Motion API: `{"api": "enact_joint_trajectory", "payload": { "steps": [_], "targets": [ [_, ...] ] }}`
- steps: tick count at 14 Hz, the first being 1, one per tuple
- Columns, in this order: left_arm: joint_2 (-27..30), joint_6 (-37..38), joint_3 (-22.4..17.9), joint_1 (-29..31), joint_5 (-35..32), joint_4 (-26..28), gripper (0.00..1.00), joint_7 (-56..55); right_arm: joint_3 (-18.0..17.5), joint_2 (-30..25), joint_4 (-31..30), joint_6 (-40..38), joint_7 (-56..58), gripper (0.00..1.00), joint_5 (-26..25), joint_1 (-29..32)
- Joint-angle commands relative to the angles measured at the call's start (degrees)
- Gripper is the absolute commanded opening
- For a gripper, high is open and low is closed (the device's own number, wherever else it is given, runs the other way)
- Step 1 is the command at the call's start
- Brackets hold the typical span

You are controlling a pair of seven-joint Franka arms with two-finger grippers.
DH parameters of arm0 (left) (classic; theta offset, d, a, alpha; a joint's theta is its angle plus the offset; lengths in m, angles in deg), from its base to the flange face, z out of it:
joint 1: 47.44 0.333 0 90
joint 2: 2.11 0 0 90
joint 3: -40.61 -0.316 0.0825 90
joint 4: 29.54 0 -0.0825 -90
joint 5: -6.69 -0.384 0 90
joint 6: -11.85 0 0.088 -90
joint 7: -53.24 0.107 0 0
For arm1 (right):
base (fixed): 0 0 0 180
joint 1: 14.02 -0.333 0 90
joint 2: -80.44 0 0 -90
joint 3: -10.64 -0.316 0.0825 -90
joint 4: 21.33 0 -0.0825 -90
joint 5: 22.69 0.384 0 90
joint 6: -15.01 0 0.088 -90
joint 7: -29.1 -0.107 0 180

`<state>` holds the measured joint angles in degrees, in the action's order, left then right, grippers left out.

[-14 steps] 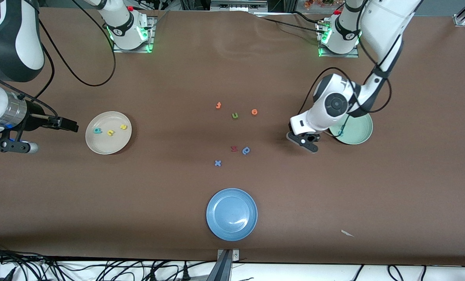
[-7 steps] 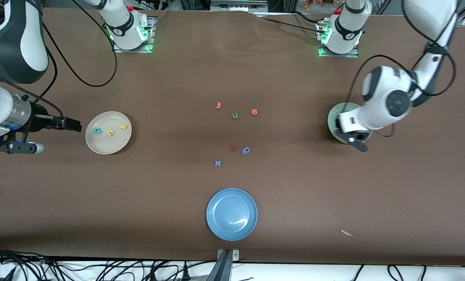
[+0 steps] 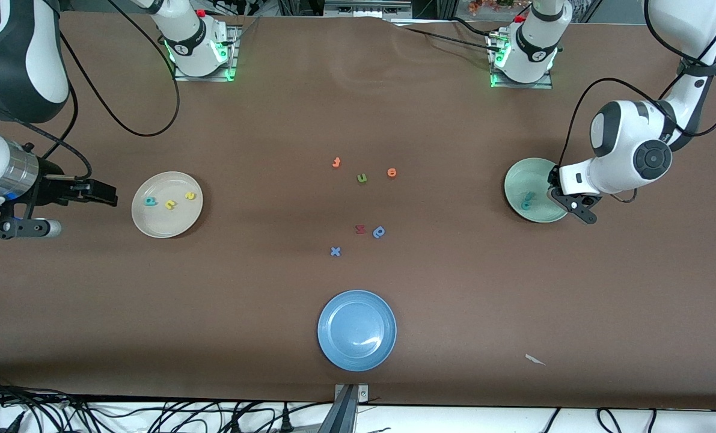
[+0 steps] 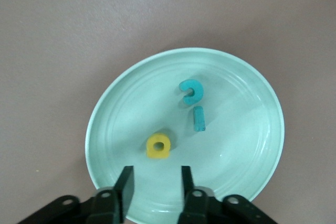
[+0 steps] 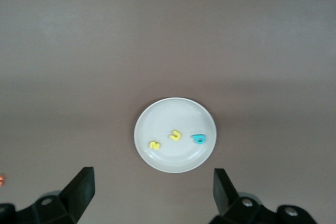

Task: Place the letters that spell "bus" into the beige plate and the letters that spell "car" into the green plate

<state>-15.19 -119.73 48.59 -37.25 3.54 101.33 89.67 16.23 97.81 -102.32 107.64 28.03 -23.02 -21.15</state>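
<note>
The green plate (image 3: 529,174) lies at the left arm's end of the table. In the left wrist view this green plate (image 4: 126,124) holds a teal "c" (image 4: 191,92), a thin teal "r" (image 4: 199,118) and a yellow "a" (image 4: 158,146). My left gripper (image 3: 565,201) hangs over the plate's edge; this left gripper (image 4: 156,179) is open, nothing between its fingers. The beige plate (image 3: 159,222) at the right arm's end holds a teal "b" (image 3: 150,201), a yellow "u" (image 3: 171,205) and a yellow "s" (image 3: 190,195). My right gripper (image 3: 108,193) waits open beside it.
Loose letters lie mid-table: two orange ones (image 3: 336,162) (image 3: 391,172), an olive "u" (image 3: 362,178), a red one (image 3: 361,229), a blue "p" (image 3: 379,231) and a blue "x" (image 3: 335,251). A blue plate (image 3: 356,329) sits near the front edge.
My left gripper has travelled from the bare table beside the green plate to over that plate, and its jaws have opened. The right arm has hardly moved.
</note>
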Motion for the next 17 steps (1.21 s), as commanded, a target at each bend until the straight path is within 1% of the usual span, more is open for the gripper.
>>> {"api": "enact_joint_trajectory", "payload": {
  "steps": [1, 3, 5, 6, 8, 9, 10, 11, 12, 13, 14, 15, 16, 17],
  "targets": [
    [3.67, 1.33, 0.28, -0.53, -0.45, 1.14, 1.00, -0.75, -4.88, -1.55, -0.91, -0.17, 1.16, 1.00, -1.25, 5.02],
    [4.81, 1.24, 0.72, -0.71, -1.07, 1.23, 1.00, -0.57, -4.89, -3.13, -2.93, 0.63, 0.89, 1.00, -1.34, 4.94],
    [6.22, 0.63, 1.59, -0.88, -0.81, 0.62, 1.00, -0.66, -4.89, -5.50, -6.53, 1.24, 0.63, 0.99, -1.95, 4.76],
    [8.40, 0.54, 3.43, -0.97, -0.63, -0.86, 1.00, -0.75, -4.80, -6.20, -8.03, 1.42, 0.63, 0.99, -1.95, 4.76],
    [12.45, 0.54, 3.89, -1.14, -0.98, -2.45, 1.00, -1.01, -4.80, -6.56, -8.31, 1.07, 0.54, 1.00, -1.95, 4.76],
    [14.03, 0.80, 4.24, -1.41, -0.55, -2.63, 1.00, -2.40, -4.80, -6.48, -7.96, 1.15, 0.28, 1.00, -1.95, 4.24],
    [17.00, 2.63, 5.46, -1.84, -0.54, -2.89, 1.00, -5.55, -4.89, -6.30, -7.69, 1.42, 0.28, 1.00, -1.87, 4.06],
    [20.51, 6.91, 6.51, -2.37, -0.63, -3.25, 1.00, -11.06, -4.89, -6.13, -7.60, 1.42, 0.36, 1.00, -1.34, 4.14],
    [22.73, 12.18, 8.26, -2.81, -1.07, -6.21, 1.00, -17.21, -4.89, -6.12, -7.60, 1.42, 0.28, 1.00, -1.34, 4.06],
    [23.10, 18.93, 9.15, -2.90, -1.07, -10.41, 1.00, -20.84, -4.89, -6.04, -7.43, 1.33, 0.36, 1.00, -1.43, 4.14],
    [22.92, 26.39, 9.42, -2.99, -1.07, -16.20, 1.00, -22.18, -4.80, -5.95, -7.08, 0.98, 1.15, 1.00, -1.34, 4.23],
    [22.75, 32.21, 9.34, -2.90, -1.07, -20.69, 1.00, -22.63, -4.80, -5.95, -7.08, 0.81, 1.33, 1.00, -1.51, 4.41],
    [22.92, 36.70, 8.47, -2.82, -0.98, -23.87, 1.00, -22.72, -4.71, -5.95, -7.08, 0.80, 1.16, 1.00, -1.34, 4.50],
    [22.75, 40.93, 5.85, -2.73, -0.46, -27.73, 1.00, -22.63, -4.71, -5.95, -7.08, 0.80, 1.15, 1.00, -1.34, 4.50]
  ]
}}
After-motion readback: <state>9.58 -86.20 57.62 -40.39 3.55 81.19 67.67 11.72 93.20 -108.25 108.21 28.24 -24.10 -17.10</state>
